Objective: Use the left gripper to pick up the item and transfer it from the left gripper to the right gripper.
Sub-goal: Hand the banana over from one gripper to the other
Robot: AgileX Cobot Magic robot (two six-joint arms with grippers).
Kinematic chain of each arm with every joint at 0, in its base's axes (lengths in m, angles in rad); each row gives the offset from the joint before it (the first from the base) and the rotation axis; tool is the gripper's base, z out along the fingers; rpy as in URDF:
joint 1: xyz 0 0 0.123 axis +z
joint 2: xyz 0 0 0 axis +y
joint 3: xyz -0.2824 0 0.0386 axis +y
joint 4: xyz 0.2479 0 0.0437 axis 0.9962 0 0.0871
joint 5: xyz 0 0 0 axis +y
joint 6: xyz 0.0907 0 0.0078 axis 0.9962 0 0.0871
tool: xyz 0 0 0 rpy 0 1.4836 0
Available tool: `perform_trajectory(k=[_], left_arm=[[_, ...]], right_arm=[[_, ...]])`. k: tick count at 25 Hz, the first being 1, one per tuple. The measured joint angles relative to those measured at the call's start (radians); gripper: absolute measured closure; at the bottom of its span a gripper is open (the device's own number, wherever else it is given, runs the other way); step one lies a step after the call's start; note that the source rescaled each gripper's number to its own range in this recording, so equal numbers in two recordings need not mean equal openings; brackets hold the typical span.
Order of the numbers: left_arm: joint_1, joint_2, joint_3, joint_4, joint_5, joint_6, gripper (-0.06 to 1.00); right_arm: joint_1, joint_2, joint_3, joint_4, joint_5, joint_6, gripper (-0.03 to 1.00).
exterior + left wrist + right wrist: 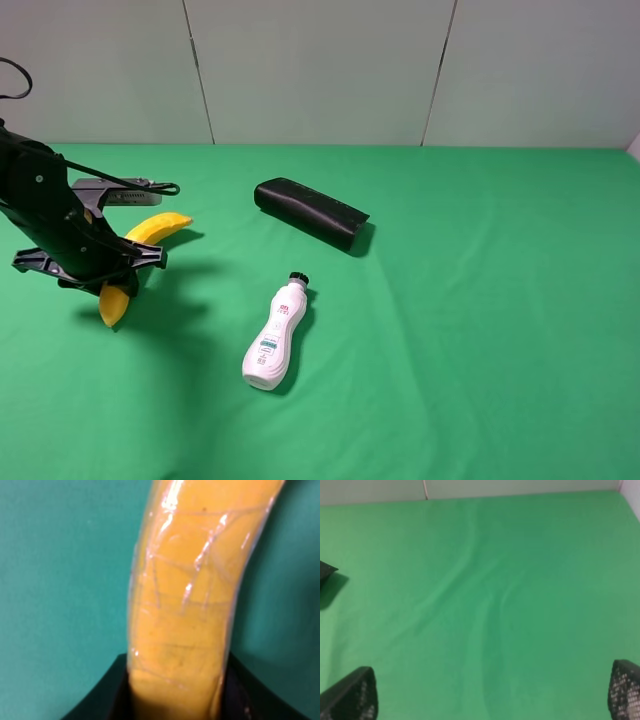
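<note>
Left fingers [107, 697] clamped hard on the banana [160, 226], around its middle. Left gripper [118, 268] sits at the far left of the green cloth [480, 330]. Banana is tilted, one end up toward the back wall, the other low by the cloth; I can't tell if it touches. Right gripper [490, 697] is spread wide over the cloth, gripping nothing. White bottle [275, 335] lies on its side mid-table, black cap [297, 278] on. Black case [310, 212] lies behind it, closed. Contents of both unseen.
</note>
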Motion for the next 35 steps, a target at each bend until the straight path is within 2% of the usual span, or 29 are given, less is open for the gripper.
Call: perform_trajectory(k=[7, 15, 27, 35], left_arm=[[0.000, -0.003, 0.000, 0.003, 0.004, 0.000, 0.94], [0.000, -0.103, -0.023, 0.008, 0.143, 0.029, 0.94], [0.000, -0.192, -0.222, -0.002, 0.472, 0.242, 0.94], [0.000, -0.192, -0.373, -0.103, 0.573, 0.436, 0.94]], right_arm=[[0.000, 0.000, 0.000, 0.000, 0.000, 0.000, -0.03], [0.000, 0.000, 0.000, 0.000, 0.000, 0.000, -0.03], [0.000, 0.000, 0.000, 0.000, 0.001, 0.000, -0.03], [0.000, 0.000, 0.000, 0.000, 0.001, 0.000, -0.03]])
